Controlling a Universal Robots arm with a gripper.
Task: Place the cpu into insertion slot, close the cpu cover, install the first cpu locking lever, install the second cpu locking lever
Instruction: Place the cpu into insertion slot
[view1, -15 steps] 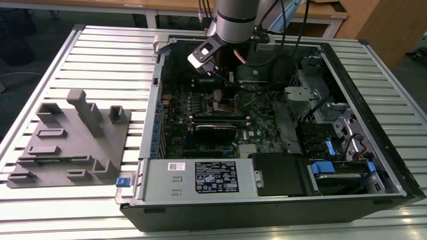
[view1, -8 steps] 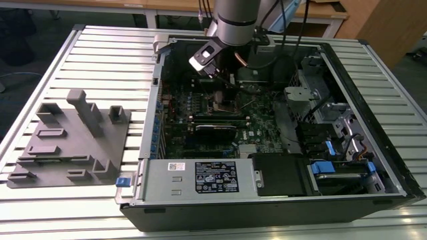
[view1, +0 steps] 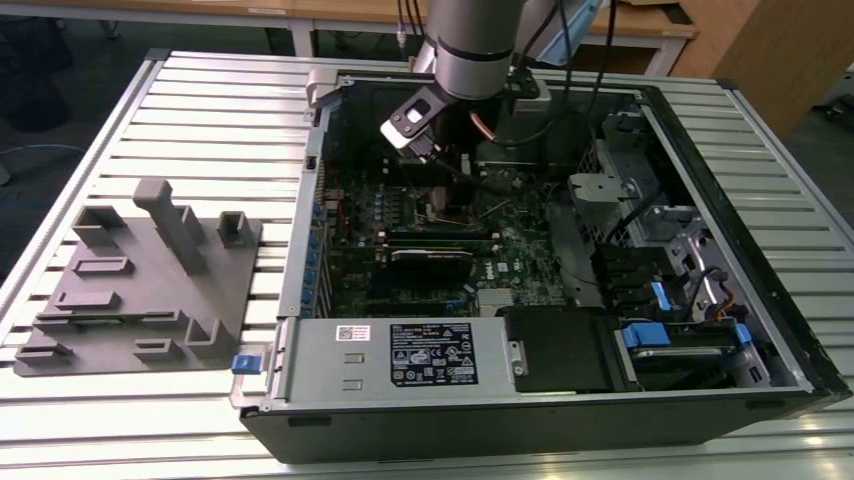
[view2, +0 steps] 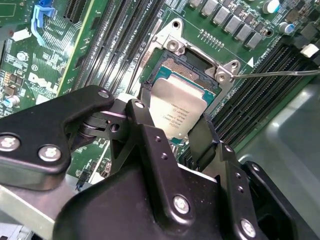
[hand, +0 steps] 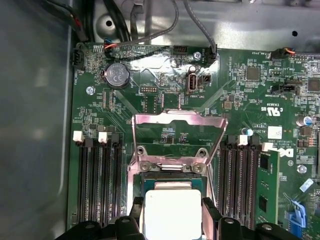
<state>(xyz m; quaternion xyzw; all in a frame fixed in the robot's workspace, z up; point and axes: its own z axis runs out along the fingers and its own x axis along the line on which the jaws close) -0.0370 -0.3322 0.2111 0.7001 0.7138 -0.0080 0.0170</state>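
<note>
The gripper (view2: 172, 109) clamps the cpu (view2: 186, 99) over the insertion slot (view2: 182, 67), mostly hiding it; seating is indeterminable. The cpu cover (hand: 175, 118) stands open.

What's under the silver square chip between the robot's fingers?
Under the cpu sits the insertion slot. A strip of its dark middle and its shiny rim peek out past the chip. The rest is covered by the chip, so whether they touch cannot be seen.

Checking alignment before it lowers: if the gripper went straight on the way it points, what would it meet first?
Likely the square, metal-rimmed insertion slot, directly beyond the gripper and the silver-grey square cpu between its fingers; the gap is hard to judge.
</note>
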